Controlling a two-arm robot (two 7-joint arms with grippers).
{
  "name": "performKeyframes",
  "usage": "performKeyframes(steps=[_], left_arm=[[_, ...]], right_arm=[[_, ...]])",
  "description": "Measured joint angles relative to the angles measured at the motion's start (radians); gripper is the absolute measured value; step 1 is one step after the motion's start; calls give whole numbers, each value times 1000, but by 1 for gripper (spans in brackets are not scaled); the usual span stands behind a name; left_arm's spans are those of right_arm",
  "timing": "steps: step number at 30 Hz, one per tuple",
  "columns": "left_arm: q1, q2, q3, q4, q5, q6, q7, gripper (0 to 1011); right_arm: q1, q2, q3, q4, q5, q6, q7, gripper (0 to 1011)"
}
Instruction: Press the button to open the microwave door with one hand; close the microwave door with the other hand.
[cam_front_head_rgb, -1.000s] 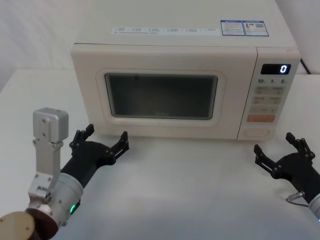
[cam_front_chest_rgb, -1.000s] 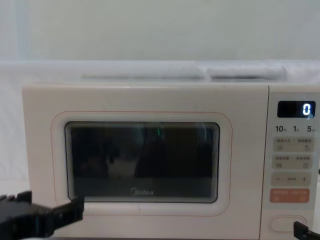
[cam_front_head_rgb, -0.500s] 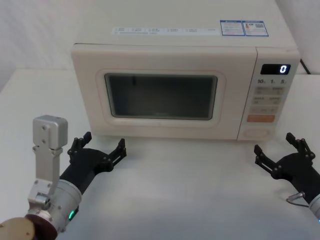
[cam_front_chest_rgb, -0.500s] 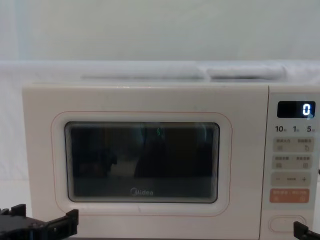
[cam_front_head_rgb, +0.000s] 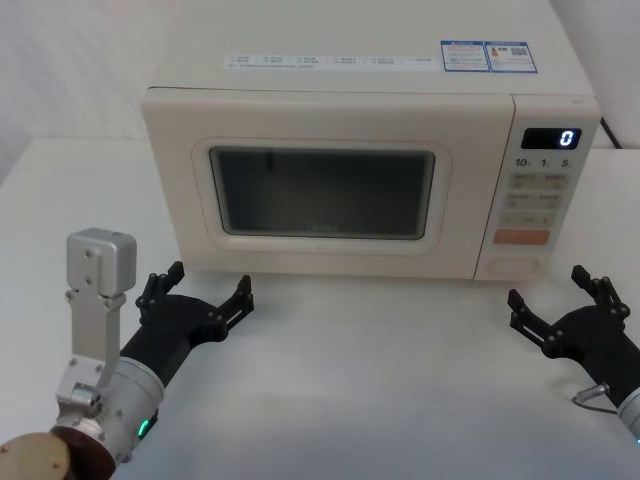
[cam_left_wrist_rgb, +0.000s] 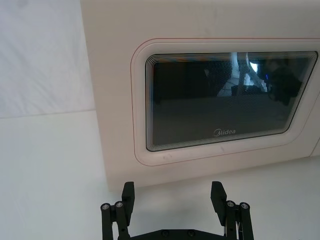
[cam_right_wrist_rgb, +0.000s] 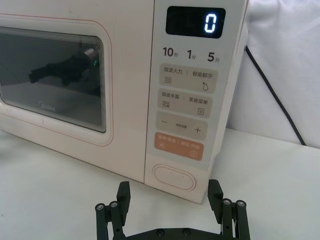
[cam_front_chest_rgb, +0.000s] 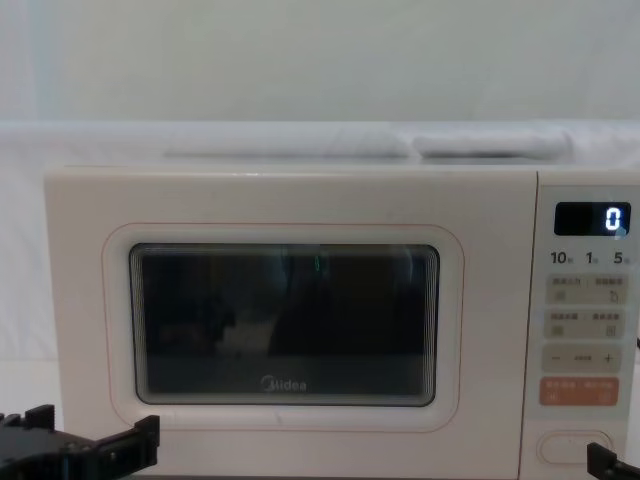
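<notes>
Though shut, cream microwave door (cam_front_head_rgb: 325, 190) with dark orange-outlined window.

Grey print on the keypad keys (cam_front_head_rgb: 537, 190) too small to read; button (cam_front_chest_rgb: 578, 447) partly behind right tool (cam_front_chest_rgb: 610, 466).

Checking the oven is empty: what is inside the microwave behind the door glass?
Through the microwave door window only dark glass and reflections show; no item can be made out. The door is shut, so the cavity stays mostly hidden.
</notes>
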Motion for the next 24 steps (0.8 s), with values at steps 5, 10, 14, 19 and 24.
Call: performKeyframes(steps=[5, 10, 14, 19, 24], left_arm=[[0, 0, 0, 0, 0, 0, 0, 1001], [-1, 0, 0, 0, 0, 0, -1, 1001], [-1, 0, 0, 0, 0, 0, -1, 1001], [-1, 0, 0, 0, 0, 0, -1, 1001], [-1, 0, 0, 0, 0, 0, -1, 1001]], right_arm=[[0, 0, 0, 0, 0, 0, 0, 1001], [0, 0, 0, 0, 0, 0, 0, 1001], [0, 0, 0, 0, 0, 0, 0, 1001], [0, 0, 0, 0, 0, 0, 0, 1001], [0, 0, 0, 0, 0, 0, 0, 1001]])
